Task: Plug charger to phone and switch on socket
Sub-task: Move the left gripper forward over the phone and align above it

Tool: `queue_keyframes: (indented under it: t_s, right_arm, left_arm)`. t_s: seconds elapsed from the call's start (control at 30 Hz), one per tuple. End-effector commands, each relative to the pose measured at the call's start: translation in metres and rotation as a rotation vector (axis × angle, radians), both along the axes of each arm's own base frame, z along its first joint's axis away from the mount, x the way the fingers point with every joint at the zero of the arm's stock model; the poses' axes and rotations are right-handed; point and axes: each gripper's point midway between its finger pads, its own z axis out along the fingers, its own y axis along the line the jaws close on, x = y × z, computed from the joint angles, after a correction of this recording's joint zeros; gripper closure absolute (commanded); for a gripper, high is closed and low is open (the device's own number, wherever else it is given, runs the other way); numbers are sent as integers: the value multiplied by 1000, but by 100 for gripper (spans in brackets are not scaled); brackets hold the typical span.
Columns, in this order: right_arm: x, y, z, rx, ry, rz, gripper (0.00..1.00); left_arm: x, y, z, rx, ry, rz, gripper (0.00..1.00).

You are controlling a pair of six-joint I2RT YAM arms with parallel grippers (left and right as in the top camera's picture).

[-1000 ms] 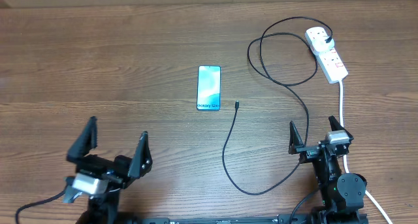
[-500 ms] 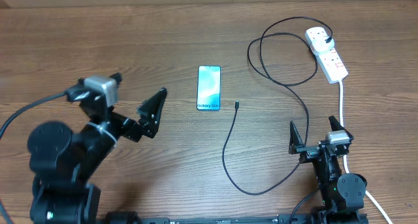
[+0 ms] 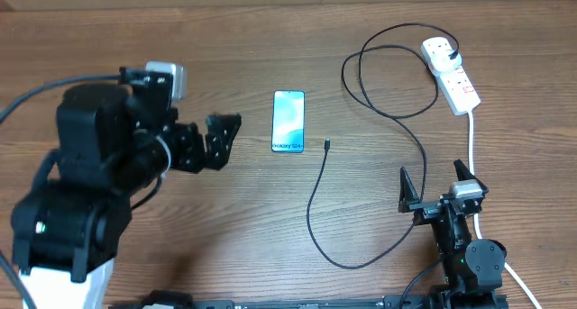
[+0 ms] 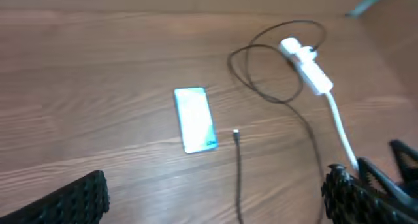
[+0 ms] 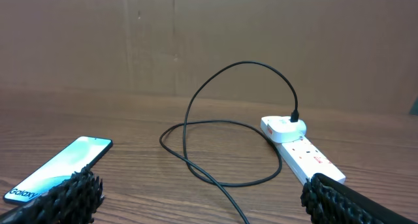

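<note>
Since neither gripper has hold of anything, the task looks to be at its opening step: approach only, nothing done yet on the phone side. The left gripper (image 3: 225, 136) hangs over the table (image 3: 135, 39) left of centre, pointed twd the phone (image 3: 288, 122). Its wrist view shows the fingers (image 4: 72, 201) spread wide w/ the phone, black cable & white strip in view btwn them, touching nothing. The right gripper (image 3: 431, 178) sits at the near edge, right side, also wide open & empty, w/ the white cord (image 3: 471, 133) running just beside it.

Phone lies flat, screen up, mid-table, "Galaxy S24" end twd the near edge. The charger (image 3: 311, 210) has its connector tip (image 3: 326, 146) just beside the phone's near right corner, apart from it, not inserted. Cable loops back to the socket (image 3: 455, 79) near the far right corner. Its black plug (image 3: 451, 52) appears seated in the strip's far end. Whether the strip is switched on: too small to tell.

Next move, as a judgement: the left gripper reaches over and takes hold of the phone, while the right stays put. The tip is tiny, so it needs a narrow, precise pinch later. Switching the strip on comes after.
</note>
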Motion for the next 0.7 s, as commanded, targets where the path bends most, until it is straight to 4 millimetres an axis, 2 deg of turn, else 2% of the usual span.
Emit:
queue_keyframes:
  t_s: [0.0,0.03,0.1,0.2,0.27,0.37,0.43,0.5,0.67]
  right_arm:
    - [0,3,-3,-1,0,15,0]
    - [0,3,-3,-1,0,15,0]
    - [0,3,-3,-1,1,15,0]
    - [0,3,-3,-1,0,15,0]
    - [0,3,-3,-1,1,15,0]
    - [0,3,-3,-1,1,15,0]
    - [0,3,-3,-1,0,15,0]
    - [0,3,-3,-1,0,15,0]
    - [0,3,-3,-1,1,15,0]
  left_arm:
    - [6,-7,-10,30,63,-29,0]
    - [3,-20,-17,-18,113,-95,0]
    - [3,-31,-18,-63,136,-135,0]
    - [8,-33,-19,-144,194,-68,0]
    - [10,-35,-15,-167,199,-54,0]
    - [12,-48,-3,-166,198,-88,0]
    - [17,-65,5,-104,214,-113,0]
    - [22,-77,3,-19,236,-110,0]
    - [38,-92,-18,209,354,-17,0]
